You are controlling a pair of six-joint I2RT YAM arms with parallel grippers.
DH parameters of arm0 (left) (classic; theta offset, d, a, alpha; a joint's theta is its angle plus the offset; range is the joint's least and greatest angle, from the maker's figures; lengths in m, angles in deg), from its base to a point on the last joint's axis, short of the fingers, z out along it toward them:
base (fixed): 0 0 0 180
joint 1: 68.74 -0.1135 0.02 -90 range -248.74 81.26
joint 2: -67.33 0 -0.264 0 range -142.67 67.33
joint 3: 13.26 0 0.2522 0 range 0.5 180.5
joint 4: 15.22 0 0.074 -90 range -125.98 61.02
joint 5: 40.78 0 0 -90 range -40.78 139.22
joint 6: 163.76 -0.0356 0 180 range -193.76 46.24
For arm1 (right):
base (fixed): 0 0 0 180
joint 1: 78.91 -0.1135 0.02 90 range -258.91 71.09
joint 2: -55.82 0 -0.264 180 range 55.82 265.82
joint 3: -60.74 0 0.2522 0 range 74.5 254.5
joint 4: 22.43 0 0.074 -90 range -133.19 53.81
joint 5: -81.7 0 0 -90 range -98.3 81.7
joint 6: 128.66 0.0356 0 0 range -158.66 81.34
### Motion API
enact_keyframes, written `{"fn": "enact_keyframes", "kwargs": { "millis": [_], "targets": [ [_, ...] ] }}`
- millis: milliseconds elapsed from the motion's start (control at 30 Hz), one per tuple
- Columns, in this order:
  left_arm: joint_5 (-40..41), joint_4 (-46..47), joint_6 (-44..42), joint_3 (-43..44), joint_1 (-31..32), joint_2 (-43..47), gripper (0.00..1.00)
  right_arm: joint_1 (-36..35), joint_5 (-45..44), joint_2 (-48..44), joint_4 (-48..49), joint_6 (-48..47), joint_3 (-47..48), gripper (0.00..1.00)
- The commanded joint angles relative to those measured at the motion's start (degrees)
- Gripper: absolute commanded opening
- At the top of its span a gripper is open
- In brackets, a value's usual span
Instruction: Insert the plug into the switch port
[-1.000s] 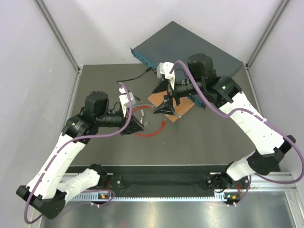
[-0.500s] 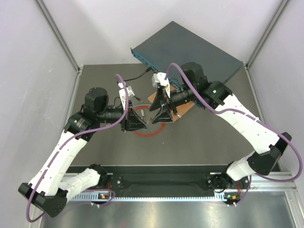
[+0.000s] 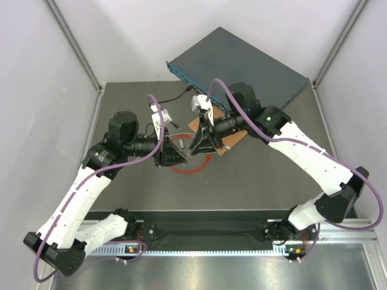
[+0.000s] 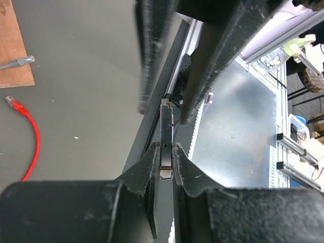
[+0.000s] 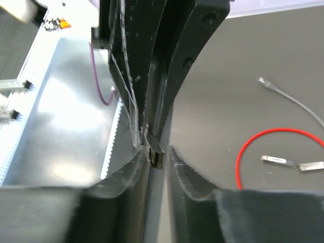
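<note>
Left wrist view is showing the left gripper [image 4: 166, 152] pinching a slim metal piece [image 4: 165, 129], the right gripper [image 4: 164, 112] standing narrow around its far end, contact unclear, while the plug [image 4: 15, 105] is lying on the table [image 4: 91, 61] near the wooden board [image 4: 15, 45].

Matt dark-grey desk [image 4: 91, 76] beneath the jaws; bare brown wood board [image 4: 12, 45] far left; smooth red plastic cable [image 4: 37, 142]; slim metal module [image 4: 166, 152] between matt black jaws.
</note>
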Motion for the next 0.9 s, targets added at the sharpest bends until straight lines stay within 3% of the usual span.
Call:
{"fn": "enact_keyframes", "kwargs": {
  "millis": [0, 100, 133, 233, 267, 400, 633, 867],
  "targets": [
    [0.8, 3.8, 0.4, -0.3, -0.2, -0.2, 0.04, -0.9, 0.3, 0.4, 3.8, 2.6, 0.6, 0.18],
    [2.0, 4.0, 1.2, 0.4, -0.2, -0.2, 0.09, -1.0, -0.6, 0.6, 3.7, 2.8, 0.7, 0.00],
    [2.8, 4.0, 1.2, 0.7, -0.2, -0.2, 0.21, -1.0, -1.5, 0.5, 3.5, 2.9, 0.7, 0.00],
    [10.1, 3.3, 0.5, 1.4, -0.2, 1.1, 0.47, -0.7, -3.1, 0.5, 3.5, 4.0, 0.7, 0.00],
    [13.1, 2.9, 0.0, 1.6, -0.3, 1.8, 0.64, -0.5, -3.6, 0.5, 3.8, 4.8, 0.8, 0.00],
    [23.3, 6.4, -6.8, 0.4, -0.2, 8.3, 0.87, 2.3, -3.2, 1.2, 8.1, 13.3, 0.2, 0.00],
    [27.5, 2.0, -29.2, -0.2, -0.2, 11.8, 0.83, 8.4, 1.1, 2.7, 28.0, 42.8, -4.4, 0.00],
    [28.3, 3.1, -41.0, -2.2, -0.1, 12.2, 0.72, 8.7, 1.3, 5.0, 34.8, 53.4, -5.6, 0.00]
  ]
}}
